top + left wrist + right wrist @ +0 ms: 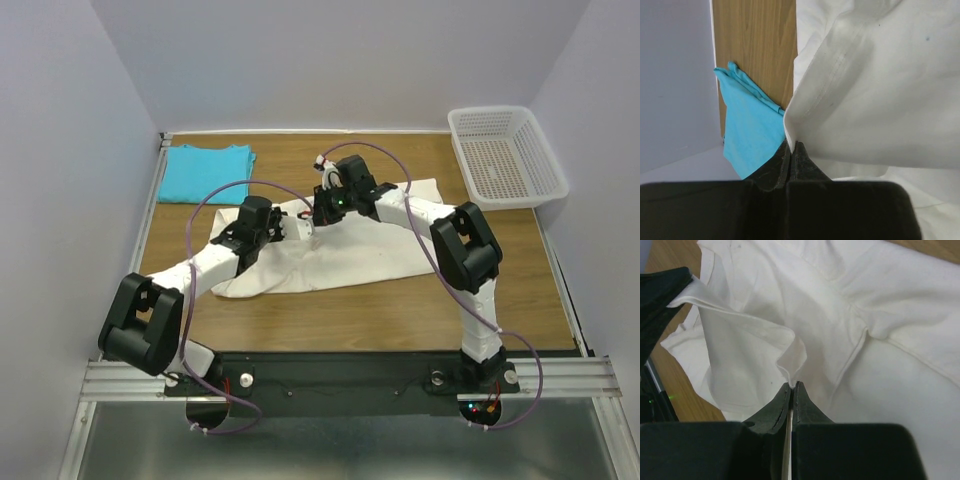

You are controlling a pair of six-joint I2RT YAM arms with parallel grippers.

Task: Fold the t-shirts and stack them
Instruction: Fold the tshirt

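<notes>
Behind cream shirt (880, 90), turquoise shirt (747, 135) — partly hidden

No text, label, brand, number or sign can be read in any of the three views.
</notes>
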